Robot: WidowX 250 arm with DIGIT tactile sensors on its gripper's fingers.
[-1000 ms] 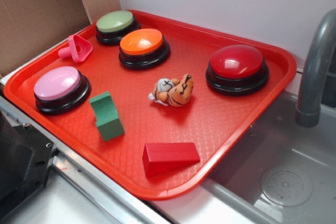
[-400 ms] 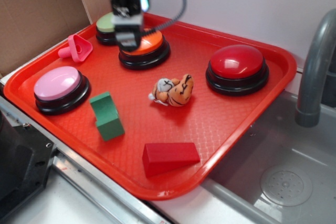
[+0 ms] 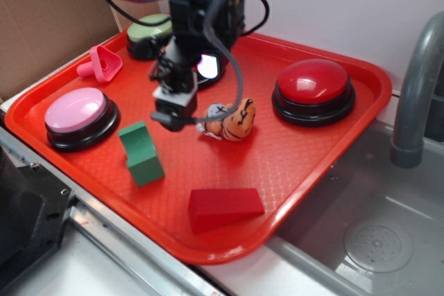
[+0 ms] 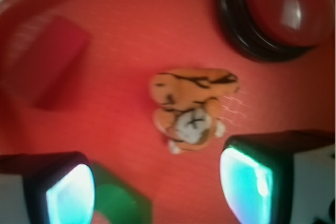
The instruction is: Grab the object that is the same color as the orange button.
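The hand (image 3: 173,112) hangs above the red tray (image 3: 298,150), its two fingers (image 4: 252,179) spread wide with nothing between them; the plush tiger (image 3: 232,121) lies on the tray just beside it and clear of both fingers, between the green block (image 3: 142,154) and the red button (image 3: 313,88); in the wrist view the tiger (image 4: 191,106) sits just ahead of the fingertips; the orange button (image 3: 208,67) is mostly hidden behind the arm; the red wedge (image 3: 225,207) lies near the tray's front edge; the pink button (image 3: 78,116) stands at the left.
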